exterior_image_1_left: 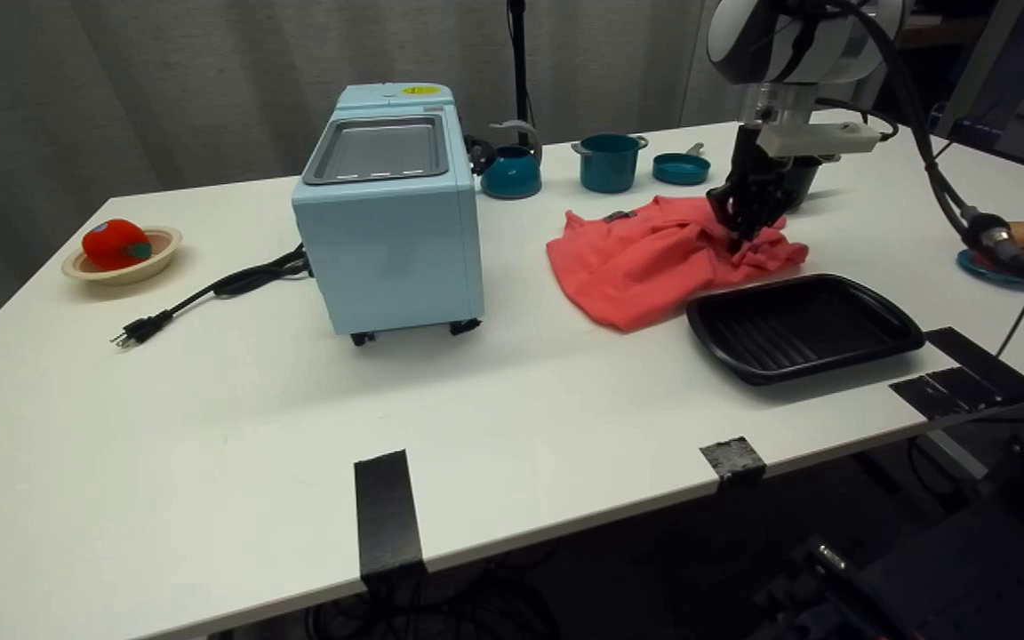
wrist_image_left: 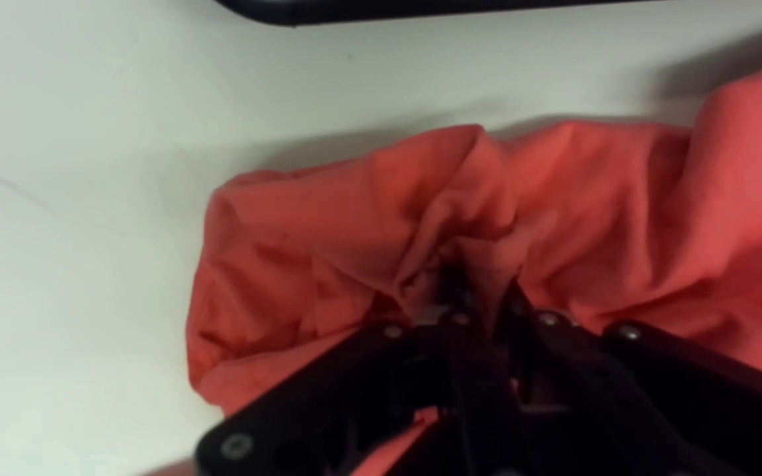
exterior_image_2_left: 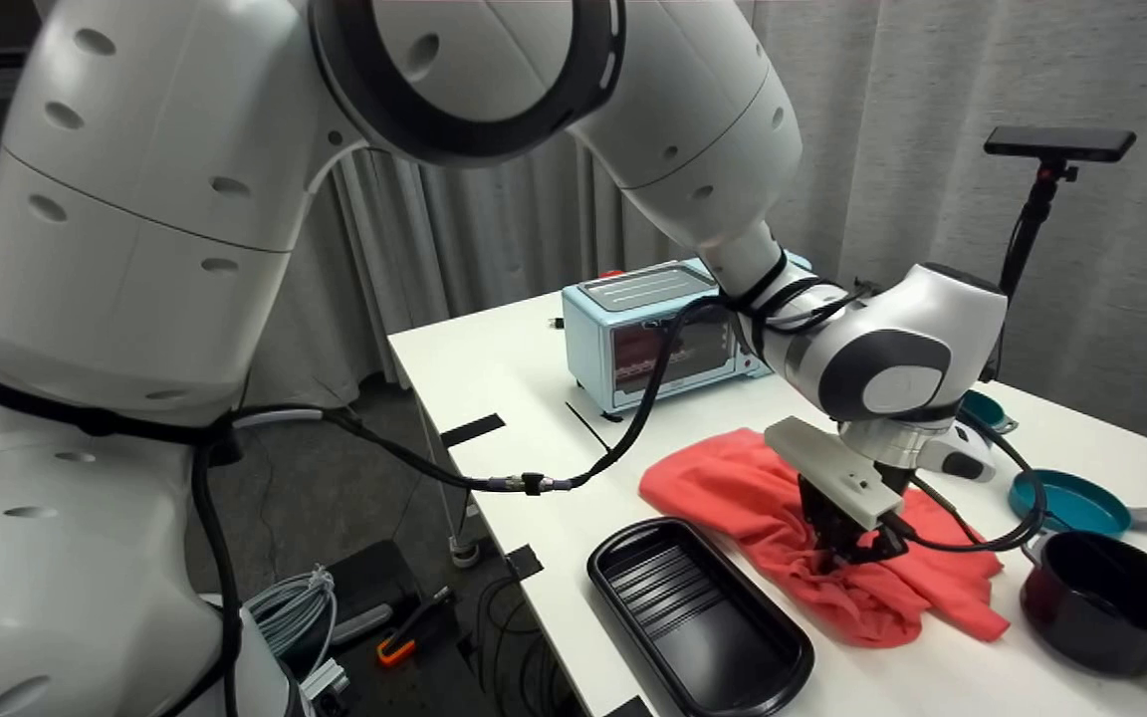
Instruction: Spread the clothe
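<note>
The clothe [exterior_image_1_left: 628, 267] is a red-pink wrinkled sheet lying on the white table, bunched up at the end by my gripper and flatter toward the blue oven. In an exterior view the clothe [exterior_image_2_left: 733, 488] passes under my wrist, with gathered folds beside the black pan. My gripper [wrist_image_left: 485, 281] points down into this bunched end in the wrist view. Its dark fingers [wrist_image_left: 455, 291] are close together, and a pinched fold of the clothe [wrist_image_left: 328, 205] runs up between them. Fabric hides the very tips. In both exterior views the gripper [exterior_image_1_left: 736, 242] is pressed into the folds.
A black ridged pan [exterior_image_1_left: 805, 324] lies close to the clothe on the table's near side. The light blue oven [exterior_image_1_left: 396, 240] stands beyond its flatter end. Behind are a teal pot [exterior_image_1_left: 610, 169], a small teal frying pan [exterior_image_1_left: 681, 169] and a dark saucepan [exterior_image_2_left: 1111, 597].
</note>
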You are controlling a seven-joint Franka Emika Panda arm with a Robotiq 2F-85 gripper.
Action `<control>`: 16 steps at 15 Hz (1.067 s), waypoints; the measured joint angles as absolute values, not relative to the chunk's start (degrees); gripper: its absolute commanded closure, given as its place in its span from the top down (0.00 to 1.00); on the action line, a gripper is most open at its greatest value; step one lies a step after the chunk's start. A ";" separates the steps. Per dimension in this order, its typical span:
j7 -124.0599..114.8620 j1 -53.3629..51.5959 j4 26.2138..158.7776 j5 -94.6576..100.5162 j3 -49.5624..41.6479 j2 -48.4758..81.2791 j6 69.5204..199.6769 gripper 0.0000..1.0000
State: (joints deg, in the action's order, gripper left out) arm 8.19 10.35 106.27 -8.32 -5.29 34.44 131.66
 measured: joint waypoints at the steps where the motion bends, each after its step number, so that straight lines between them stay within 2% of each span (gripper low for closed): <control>1: 8.03 10.34 106.31 -7.82 -5.34 34.11 131.37 0.03; 6: 7.09 10.28 108.45 -3.34 -6.31 29.88 129.32 0.03; 7: 7.09 10.26 109.46 -2.32 -6.60 28.47 128.86 0.11; 8: 7.09 10.26 110.66 -1.33 -6.84 26.94 128.37 0.36; 9: 7.09 10.25 111.92 -0.30 -7.07 25.41 128.04 0.37; 16: 7.06 10.14 118.30 2.72 -7.39 19.81 127.19 0.88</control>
